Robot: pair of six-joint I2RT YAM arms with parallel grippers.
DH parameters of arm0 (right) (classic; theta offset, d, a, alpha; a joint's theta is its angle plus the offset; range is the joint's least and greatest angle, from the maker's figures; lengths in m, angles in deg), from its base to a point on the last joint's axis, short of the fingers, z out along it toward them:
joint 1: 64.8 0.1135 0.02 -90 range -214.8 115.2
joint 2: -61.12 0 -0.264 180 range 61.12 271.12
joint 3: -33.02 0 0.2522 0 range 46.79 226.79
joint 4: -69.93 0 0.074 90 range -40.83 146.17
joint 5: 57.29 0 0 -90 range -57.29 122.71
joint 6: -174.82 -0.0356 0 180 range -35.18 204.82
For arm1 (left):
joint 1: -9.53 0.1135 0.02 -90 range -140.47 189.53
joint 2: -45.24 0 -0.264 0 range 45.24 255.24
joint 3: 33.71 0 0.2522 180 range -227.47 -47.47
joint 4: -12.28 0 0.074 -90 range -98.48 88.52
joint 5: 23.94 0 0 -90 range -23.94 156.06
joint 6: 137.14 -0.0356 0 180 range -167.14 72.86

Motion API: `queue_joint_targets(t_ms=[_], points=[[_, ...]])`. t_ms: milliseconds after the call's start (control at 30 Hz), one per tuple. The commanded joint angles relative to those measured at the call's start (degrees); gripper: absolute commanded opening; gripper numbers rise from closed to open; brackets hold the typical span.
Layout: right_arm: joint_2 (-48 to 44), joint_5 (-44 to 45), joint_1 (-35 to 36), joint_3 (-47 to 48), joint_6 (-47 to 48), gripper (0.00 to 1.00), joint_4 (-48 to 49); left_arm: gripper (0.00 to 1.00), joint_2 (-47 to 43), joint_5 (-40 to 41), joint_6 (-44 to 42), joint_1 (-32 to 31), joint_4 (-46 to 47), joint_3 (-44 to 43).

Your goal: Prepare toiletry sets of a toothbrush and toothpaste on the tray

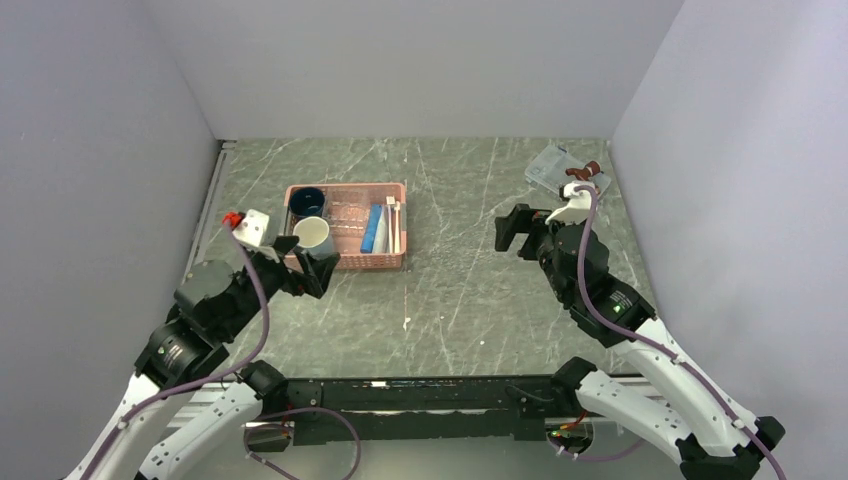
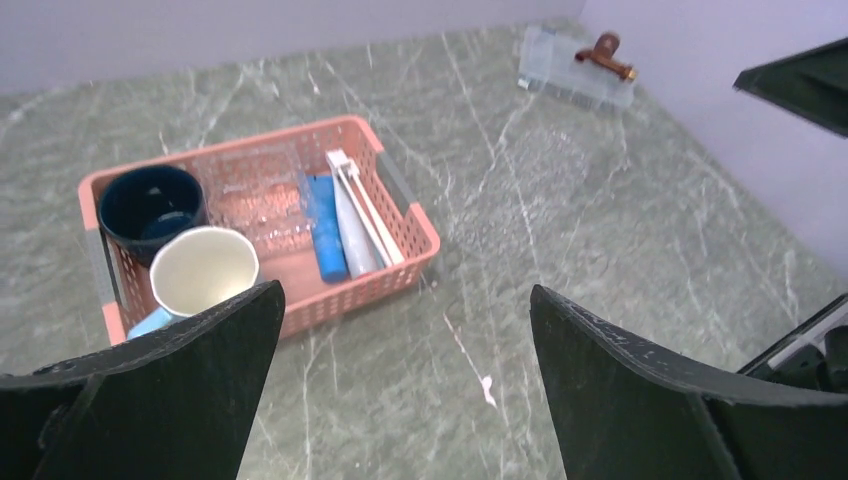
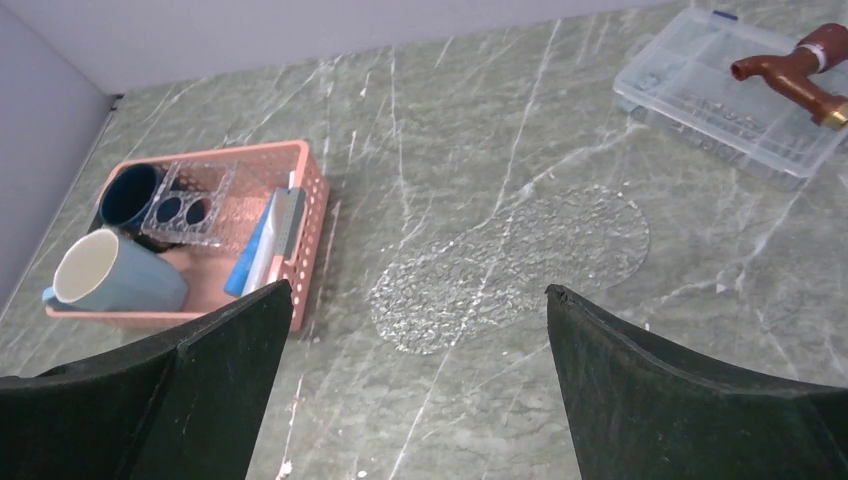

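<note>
Both arms are up off the table and neither claw has anything in it. The left gripper (image 1: 312, 270) hangs at the near-left corner of the pink basket (image 1: 372, 262), jaws spread wide and empty. The right gripper (image 1: 513, 230) sits well off to the basket's right, jaws just as wide and holding nothing. Inside the basket, the toothbrushes (image 2: 365, 208) lie side by side along its right wall, slim and whitish. The toothpaste (image 2: 325, 228), a flat blue tube, lies parallel to them toward the basket's middle, with a pale grey tube (image 2: 352, 238) squeezed between. Further left in the basket stands a clear holder (image 2: 250, 185) with round holes. A dark blue mug (image 2: 150, 200) sits in the far-left corner, and a light blue mug (image 2: 205, 270) stands upright at the near-left. The tray (image 3: 510, 265) lies flat on the marble table (image 3: 450, 120) to the right of the basket, apart from it. It sits between the basket and a clear box (image 3: 720, 110) with a brown tool (image 3: 790, 70) resting on top.
</note>
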Motion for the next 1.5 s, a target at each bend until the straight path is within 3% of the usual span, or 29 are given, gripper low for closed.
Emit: queue_joint_targets(t_ms=[0,233,467,1100,1467], points=[[0.4,5.1,0.2,0.8,-0.9,1.00,0.4,0.99,-2.4,2.3,-1.7,0.2,4.4,0.6],[2.3,-4.5,0.3,2.2,4.6,1.00,2.8,0.99,-3.7,5.7,-1.5,0.8,3.5,0.6],[6.9,-8.1,0.2,4.5,5.4,1.00,2.0,0.99,-3.1,2.4,-0.6,4.2,3.5,0.4],[30.5,-4.3,0.3,14.8,1.4,0.97,-4.7,0.99,-1.7,2.6,2.0,10.9,2.2,0.0],[41.7,-9.9,-8.7,16.8,-0.1,0.96,-2.6,0.99,-3.4,5.3,2.1,11.0,1.9,0.4]])
